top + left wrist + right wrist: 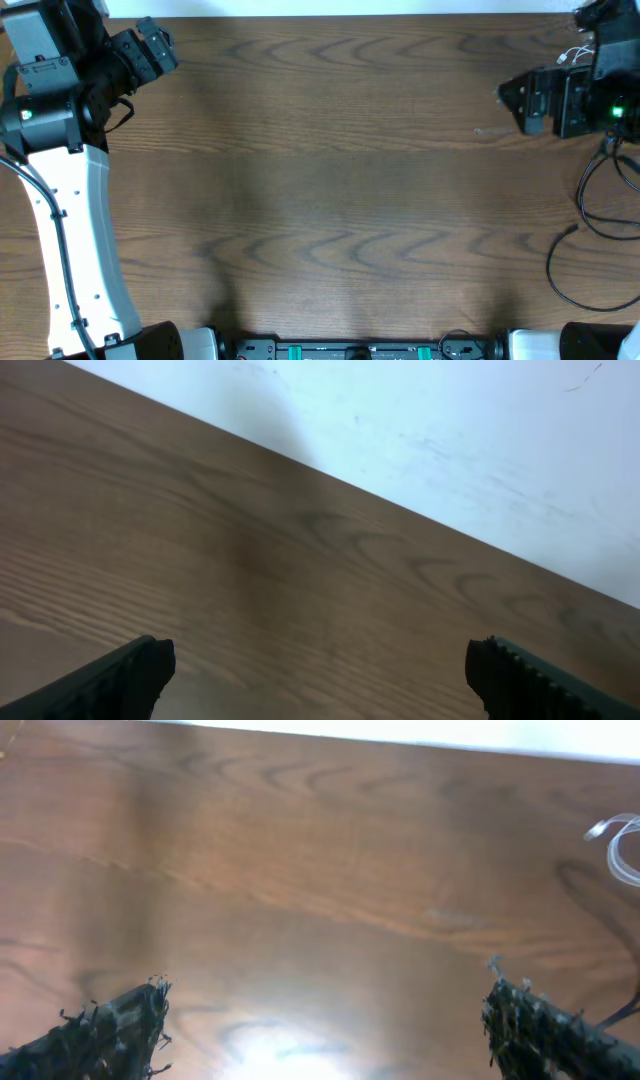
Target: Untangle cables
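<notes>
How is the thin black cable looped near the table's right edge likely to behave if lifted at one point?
Probably floppy: the black cable lies in loose curves on the table, so it should sag either side of a grip. It looks thin, so likely light and easy to let slip. Pushed, it would probably bend rather than slide.

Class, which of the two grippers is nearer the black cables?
The right gripper: the black cables loop beside its arm, while the left gripper sits far across the table.

Overhead looks straight down at the table (330,180) — both wrist views see its wood from well above, obliquely, toward an edge.
</notes>
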You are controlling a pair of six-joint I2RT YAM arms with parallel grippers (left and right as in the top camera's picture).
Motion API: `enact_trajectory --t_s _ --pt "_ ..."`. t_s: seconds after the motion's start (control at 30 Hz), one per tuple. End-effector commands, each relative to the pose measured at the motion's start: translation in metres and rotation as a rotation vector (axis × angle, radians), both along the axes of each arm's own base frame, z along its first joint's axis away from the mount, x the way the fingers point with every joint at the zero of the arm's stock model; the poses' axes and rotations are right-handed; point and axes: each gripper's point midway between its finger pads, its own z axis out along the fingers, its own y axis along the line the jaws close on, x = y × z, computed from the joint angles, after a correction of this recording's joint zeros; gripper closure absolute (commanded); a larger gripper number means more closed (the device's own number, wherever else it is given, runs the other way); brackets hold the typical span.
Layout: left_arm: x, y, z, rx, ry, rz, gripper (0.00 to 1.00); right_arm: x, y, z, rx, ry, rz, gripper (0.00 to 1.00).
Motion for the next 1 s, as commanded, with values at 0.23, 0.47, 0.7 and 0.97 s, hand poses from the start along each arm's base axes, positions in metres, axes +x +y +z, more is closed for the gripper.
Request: enact_trajectory --t_s 0.23,0.47,0.7,0.97 --pt "0.000 -0.002 0.002 0.007 -0.006 -0.016 0.02 -0.017 0.003 -0.009 0.028 0.085 -0.026 0.01" --pt "0.000 -0.002 0.002 0.007 -0.006 -0.016 0.02 -0.017 -0.006 -0.013 -0.014 0.093 -0.060 0.01" --pt "0.000 -0.002 0.002 0.007 -0.006 -0.016 0.02 -0.010 -0.021 0.007 -0.106 -0.098 -0.130 0.01" --pt "0.000 -0.002 0.002 0.007 -0.006 -0.016 0.02 -0.019 -0.039 -0.011 -0.144 -0.397 -0.213 0.01"
